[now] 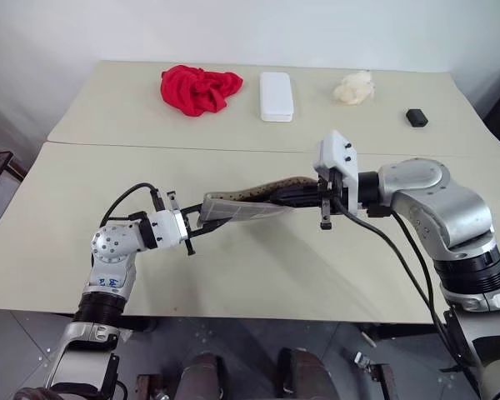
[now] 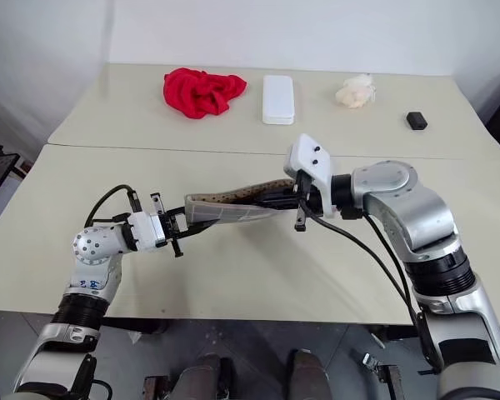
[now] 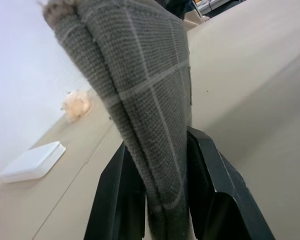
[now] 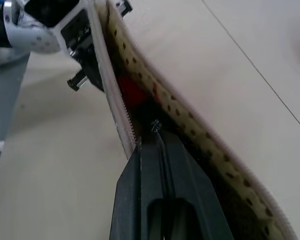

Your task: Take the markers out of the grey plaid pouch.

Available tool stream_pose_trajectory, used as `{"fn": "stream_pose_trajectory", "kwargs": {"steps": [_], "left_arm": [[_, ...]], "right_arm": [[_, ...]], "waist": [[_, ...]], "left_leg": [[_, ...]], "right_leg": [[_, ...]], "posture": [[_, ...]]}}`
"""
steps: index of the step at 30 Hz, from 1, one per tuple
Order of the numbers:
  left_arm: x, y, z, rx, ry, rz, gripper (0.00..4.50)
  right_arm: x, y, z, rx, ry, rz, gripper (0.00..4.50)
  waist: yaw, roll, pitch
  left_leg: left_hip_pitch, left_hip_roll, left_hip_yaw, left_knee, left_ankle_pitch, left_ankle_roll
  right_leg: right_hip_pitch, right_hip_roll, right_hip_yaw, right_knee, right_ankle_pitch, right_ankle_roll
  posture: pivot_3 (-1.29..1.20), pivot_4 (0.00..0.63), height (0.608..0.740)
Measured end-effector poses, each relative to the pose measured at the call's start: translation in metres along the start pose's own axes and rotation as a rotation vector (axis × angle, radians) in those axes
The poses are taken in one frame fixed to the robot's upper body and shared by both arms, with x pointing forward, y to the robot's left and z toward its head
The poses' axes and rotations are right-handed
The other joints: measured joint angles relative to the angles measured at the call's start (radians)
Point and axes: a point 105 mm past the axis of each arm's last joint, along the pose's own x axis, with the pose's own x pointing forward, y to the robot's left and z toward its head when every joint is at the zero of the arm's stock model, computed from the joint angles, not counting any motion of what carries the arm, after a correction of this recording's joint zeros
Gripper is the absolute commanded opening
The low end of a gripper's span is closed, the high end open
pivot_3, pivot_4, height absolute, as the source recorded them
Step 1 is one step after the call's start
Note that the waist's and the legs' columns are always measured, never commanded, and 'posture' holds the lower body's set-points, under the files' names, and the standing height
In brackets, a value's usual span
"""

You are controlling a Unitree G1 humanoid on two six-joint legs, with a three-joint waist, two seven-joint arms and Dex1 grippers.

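Note:
The grey plaid pouch (image 1: 243,206) hangs above the table between my two arms, its zip mouth open and the brown dotted lining (image 4: 190,125) showing. My left gripper (image 1: 195,225) is shut on one end of it, and the plaid fabric (image 3: 150,100) is pinched between the black fingers (image 3: 210,170). From the other side my right gripper (image 4: 154,131) reaches into the open mouth, its fingers pressed shut together. Deeper inside lies something red (image 4: 132,92), probably a marker, just past the fingertips. I cannot tell whether they touch it.
At the back of the far table lie a red cloth (image 1: 200,89), a white hard case (image 1: 276,96), a crumpled cream wad (image 1: 354,87) and a small black object (image 1: 416,117). A seam (image 1: 150,147) separates the two tables.

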Motion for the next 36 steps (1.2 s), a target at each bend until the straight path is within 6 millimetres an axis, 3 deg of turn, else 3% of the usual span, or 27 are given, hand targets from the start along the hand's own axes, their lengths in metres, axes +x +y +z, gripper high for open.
{"fn": "stream_pose_trajectory", "kwargs": {"steps": [9, 15, 23, 26, 33, 36], "left_arm": [[0.003, -0.005, 0.002, 0.013, -0.019, -0.026, 0.70], [0.004, -0.037, -0.006, -0.073, -0.033, -0.040, 0.70], [-0.001, -0.039, -0.008, -0.059, -0.021, -0.032, 0.70], [-0.001, -0.037, -0.009, -0.051, -0.020, -0.030, 0.70], [-0.002, -0.037, -0.012, -0.056, -0.015, -0.028, 0.70], [-0.002, -0.037, -0.012, -0.056, -0.015, -0.028, 0.70]], "right_arm": [[0.003, 0.009, -0.026, -0.096, 0.181, 0.061, 0.02], [0.016, 0.022, -0.029, -0.106, 0.240, 0.088, 0.02], [0.021, 0.035, -0.026, -0.130, 0.291, 0.105, 0.02], [0.021, 0.032, -0.020, -0.132, 0.298, 0.088, 0.60], [0.021, 0.027, -0.012, -0.194, 0.294, 0.048, 2.84], [0.024, 0.023, -0.015, -0.229, 0.303, 0.034, 2.84]], "waist": [[0.000, 0.000, 0.000], [-0.001, 0.000, 0.000], [0.000, 0.000, 0.000], [-0.001, 0.000, 0.000], [-0.001, 0.000, 0.000], [-0.002, 0.000, 0.000]], "left_leg": [[0.000, 0.000, 0.000, 0.000, 0.000, 0.000], [0.000, 0.000, 0.000, 0.000, 0.000, 0.000], [0.000, 0.000, -0.001, 0.001, 0.000, 0.000], [0.000, 0.000, -0.001, 0.001, 0.000, 0.000], [0.000, 0.000, -0.001, 0.001, 0.000, 0.000], [0.000, 0.000, -0.001, 0.001, 0.000, 0.000]], "right_leg": [[0.000, 0.000, 0.000, 0.000, 0.000, 0.000], [0.000, 0.000, 0.000, 0.000, 0.000, 0.000], [0.001, 0.000, 0.000, 0.001, 0.000, 0.000], [0.000, 0.000, 0.000, 0.001, 0.000, 0.000], [0.001, 0.000, 0.000, 0.000, 0.000, 0.000], [0.001, 0.000, 0.000, 0.000, 0.000, 0.000]], "posture": [[0.00, 0.150, 0.740], [0.00, 0.150, 0.740], [0.00, 0.150, 0.740], [0.00, 0.150, 0.740], [0.00, 0.150, 0.740], [0.00, 0.150, 0.740]]}}
